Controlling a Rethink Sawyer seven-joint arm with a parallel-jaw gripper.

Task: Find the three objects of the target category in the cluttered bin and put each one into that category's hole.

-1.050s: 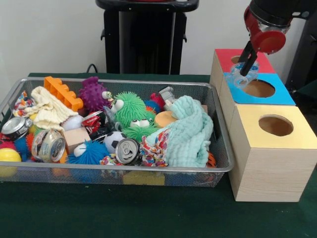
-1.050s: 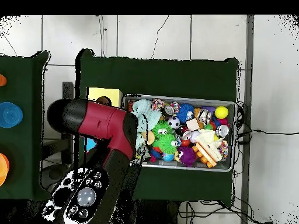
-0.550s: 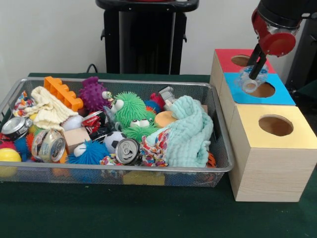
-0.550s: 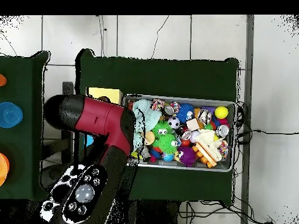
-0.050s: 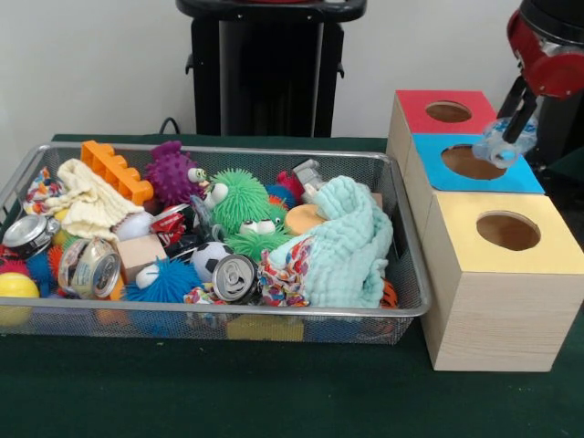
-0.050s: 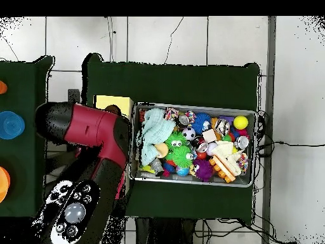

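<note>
Wire mesh bin (image 5: 406, 274): occupies the left and middle of the green table, heaped with mixed clutter. Left end: crushed cans (image 5: 88, 267), a yellow ball (image 5: 16, 286), a cream knitted cloth (image 5: 87, 201), an orange toy brick (image 5: 116, 170). Middle: a purple spiky toy (image 5: 173, 173), a green fuzzy toy (image 5: 239, 199), one more can (image 5: 234, 276) against the near wall. Right end: a mint cloth (image 5: 347, 246), bunched.

Sorting boxes, right of the bin: red-topped box (image 5: 415, 109) farthest back, blue-topped box (image 5: 511, 178) in the middle, yellow-topped box (image 5: 497, 283) nearest, each with a round hole.

Gripper (image 5: 513, 130): far right, raised over the blue box's right edge, fingers closed on a clear plastic item (image 5: 497, 148), apparently a small bottle or cup, held beside the blue hole rather than over it.

Progress, as judged: one item carried, not yet dropped; contents of the holes not visible, so the count already placed cannot be told; the bin remains to be searched for any others
</note>
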